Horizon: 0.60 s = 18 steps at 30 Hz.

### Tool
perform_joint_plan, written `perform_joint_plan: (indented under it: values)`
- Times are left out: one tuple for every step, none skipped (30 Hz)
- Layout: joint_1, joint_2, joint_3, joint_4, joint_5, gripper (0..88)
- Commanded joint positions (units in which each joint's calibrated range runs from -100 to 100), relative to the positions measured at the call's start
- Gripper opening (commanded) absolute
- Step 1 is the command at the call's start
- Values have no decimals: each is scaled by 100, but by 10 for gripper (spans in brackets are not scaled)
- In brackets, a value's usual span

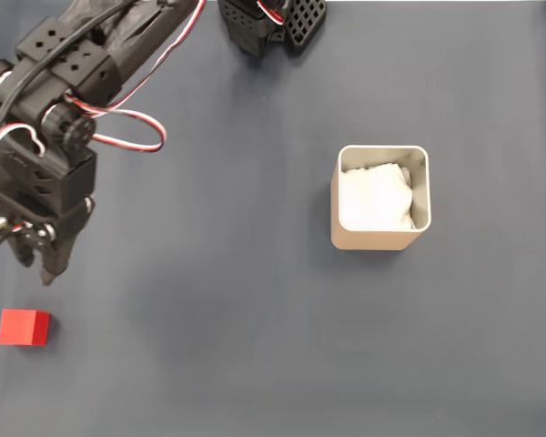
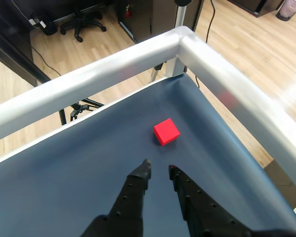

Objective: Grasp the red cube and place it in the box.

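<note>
The gripper [image 2: 159, 168] hovers above the dark blue table [image 1: 218, 319] with its fingers a narrow gap apart, grasping nothing. The red cube [image 2: 166, 131] lies on the mat just ahead of the fingertips, near the table's corner rail [image 2: 187, 39]. In the fixed view the box [image 1: 381, 198], white padding inside, stands well right of the cube [image 1: 24, 328]

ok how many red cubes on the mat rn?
1. The red cube sits near the mat's lower-left corner in the fixed view, just beyond the pincer tips in the wrist view. The box's padding could hide another.
</note>
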Motion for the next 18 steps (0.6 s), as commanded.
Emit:
perform_joint_plan:
  values:
    - [82,132,-559,21,-78,183]
    - [96,210,-659,21,-88,196]
    - [111,288,-750,21,-88,209]
    - [125,374,-869,21,-98,223]
    - [139,452,-978,21,-112,237]
    - [153,521,-1078,21,-117,253]
    - [167,608,-1188,21,-103,268]
    - [182,686,-1297,4,-107,283]
    - [203,764,-1416,4,-117,298]
    - [217,842,-1516,4,-107,305]
    - [231,920,-1607,4,-103,313]
    - [246,997,-1707,-4,-117,325]
    - [267,1084,-1817,-4,-122,340]
    - [274,1162,-1908,-12,-122,349]
    - [281,1240,-1999,-28,-137,361]
    - [288,1335,-2108,-37,-156,375]
    - [295,1413,-2191,-37,-161,384]
    - [295,1491,-2263,-37,-161,392]
